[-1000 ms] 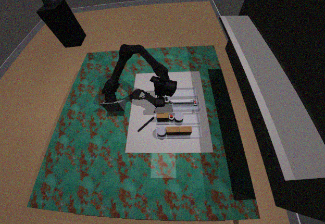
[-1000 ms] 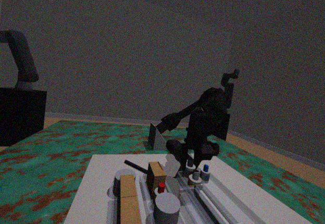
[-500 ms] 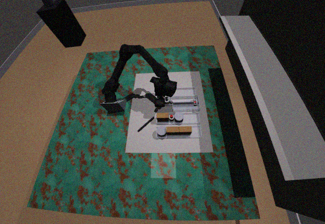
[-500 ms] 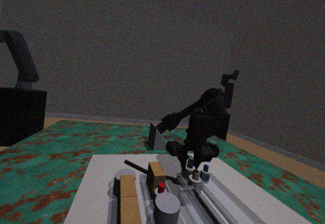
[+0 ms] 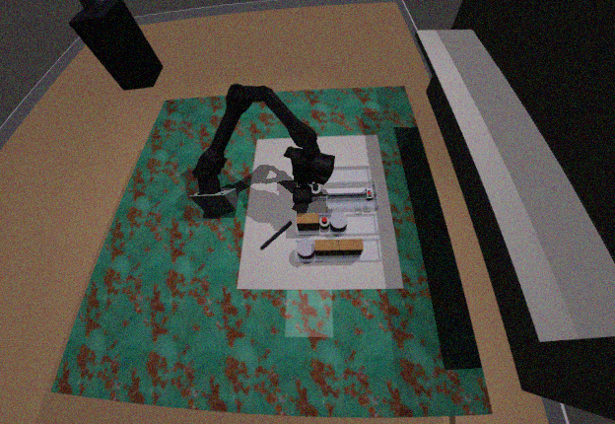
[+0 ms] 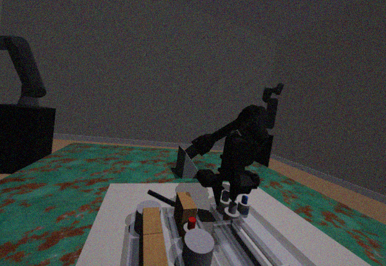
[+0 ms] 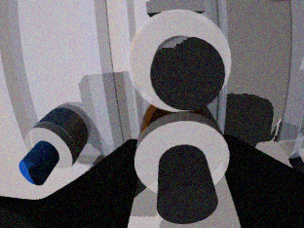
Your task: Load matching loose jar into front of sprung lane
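My gripper (image 5: 301, 205) (image 6: 224, 203) (image 7: 179, 145) is shut on a jar with a dark grey knob cap (image 6: 224, 195) (image 7: 186, 185), a white collar and a brown body. It holds the jar upright at the front of the sprung lane. The lane jar (image 6: 232, 210) (image 7: 187, 68), also white-collared with a grey knob, stands right behind it. The two look touching or nearly so in the wrist view. Whether the held jar's base rests on the lane floor is hidden. The pusher plate (image 7: 175, 6) shows behind the lane jar. A blue-capped jar (image 6: 244, 206) (image 7: 54, 143) stands outside the lane.
Beside the lane, another lane holds a wooden block (image 5: 307, 220) (image 6: 187, 202), a red-capped jar (image 5: 324, 221) (image 6: 191, 223) and a grey-topped cylinder (image 5: 338, 222) (image 6: 199, 241). Farther over stand a second cylinder (image 5: 306, 247) and two wooden blocks (image 5: 338, 246). A black rod (image 5: 276, 236) lies in front.
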Controlling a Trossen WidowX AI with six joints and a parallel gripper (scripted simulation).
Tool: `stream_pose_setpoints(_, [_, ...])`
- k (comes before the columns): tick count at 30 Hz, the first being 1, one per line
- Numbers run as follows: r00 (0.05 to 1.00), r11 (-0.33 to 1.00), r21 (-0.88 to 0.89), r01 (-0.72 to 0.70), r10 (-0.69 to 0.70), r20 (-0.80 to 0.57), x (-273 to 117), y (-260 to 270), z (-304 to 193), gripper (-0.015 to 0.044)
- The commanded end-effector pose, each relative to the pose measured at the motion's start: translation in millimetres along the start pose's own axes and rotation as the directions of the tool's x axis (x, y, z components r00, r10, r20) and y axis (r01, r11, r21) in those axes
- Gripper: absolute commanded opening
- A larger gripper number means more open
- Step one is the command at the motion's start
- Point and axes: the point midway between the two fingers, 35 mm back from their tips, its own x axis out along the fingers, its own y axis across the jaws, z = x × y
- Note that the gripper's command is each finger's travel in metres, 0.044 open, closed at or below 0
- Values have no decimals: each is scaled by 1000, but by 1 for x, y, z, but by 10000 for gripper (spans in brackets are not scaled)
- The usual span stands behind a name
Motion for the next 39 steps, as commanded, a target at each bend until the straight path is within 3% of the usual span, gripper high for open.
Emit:
stream_pose_setpoints(1, [1000, 1000, -2, -6, 6, 11, 1, 1, 2, 0])
stream_pose_setpoints(39, [1000, 1000, -2, -6, 6, 11, 10, 0, -2, 0])
